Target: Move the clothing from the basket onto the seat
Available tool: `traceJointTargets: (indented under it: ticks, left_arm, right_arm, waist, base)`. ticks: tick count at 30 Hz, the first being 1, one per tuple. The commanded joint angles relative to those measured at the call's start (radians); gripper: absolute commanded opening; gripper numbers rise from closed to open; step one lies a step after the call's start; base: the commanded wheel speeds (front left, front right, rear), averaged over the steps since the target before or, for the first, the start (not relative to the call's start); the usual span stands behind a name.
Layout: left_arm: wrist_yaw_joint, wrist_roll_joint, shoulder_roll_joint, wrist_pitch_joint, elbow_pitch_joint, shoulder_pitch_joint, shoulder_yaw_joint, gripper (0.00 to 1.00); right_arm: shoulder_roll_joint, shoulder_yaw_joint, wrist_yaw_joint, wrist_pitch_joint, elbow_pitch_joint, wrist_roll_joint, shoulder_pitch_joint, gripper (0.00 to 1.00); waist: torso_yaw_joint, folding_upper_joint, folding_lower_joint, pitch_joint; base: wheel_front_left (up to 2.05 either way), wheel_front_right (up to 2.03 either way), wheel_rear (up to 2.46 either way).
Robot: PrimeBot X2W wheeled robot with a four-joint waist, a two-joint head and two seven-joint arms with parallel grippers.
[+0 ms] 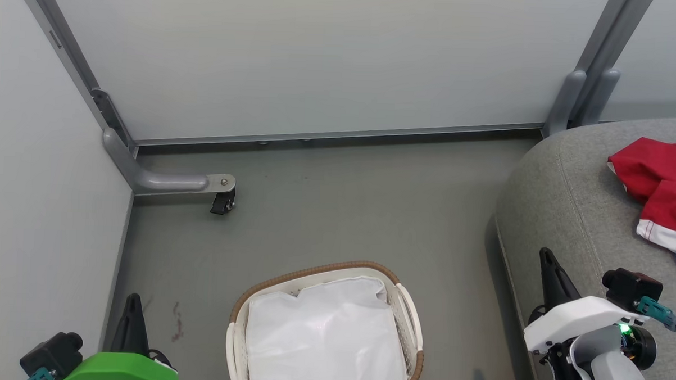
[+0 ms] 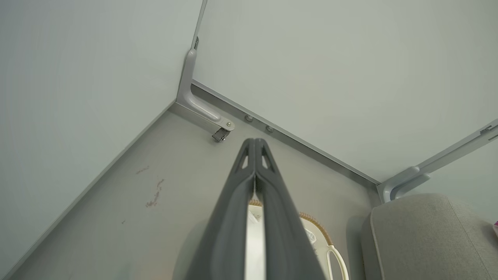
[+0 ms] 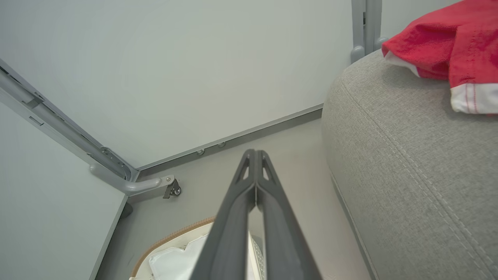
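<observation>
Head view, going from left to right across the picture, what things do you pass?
left gripper → basket → right gripper → red clothing

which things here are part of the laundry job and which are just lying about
Part of the job:
- grey seat
- red and white clothing, lying on the seat
- basket
- left claw and right claw, both shut and empty

Just there:
- white cloth liner in the basket
- caster wheel on the partition foot
- partition walls
- reddish stain on the floor
</observation>
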Motion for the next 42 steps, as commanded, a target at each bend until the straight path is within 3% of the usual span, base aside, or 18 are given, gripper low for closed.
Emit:
traceJointTargets:
  ticks: [1,42]
  left_arm:
    - [-0.001,-0.040,0.005,0.007,-0.020,-0.029,0.005,0.00]
    - [-0.002,-0.535,0.008,0.144,-0.069,-0.070,0.032,0.00]
  right_arm:
    - [-0.006,-0.005,0.000,0.009,-0.024,0.047,-0.003,0.00]
    - [-0.011,-0.034,-0.001,0.144,-0.116,0.624,0.044,0.00]
  waist:
    - [0.000,0.0000,0.0001,0.000]
    - [-0.007,0.0000,0.0001,-0.014]
  base:
    - [0.00,0.00,0.00]
    - [0.00,0.00,0.00]
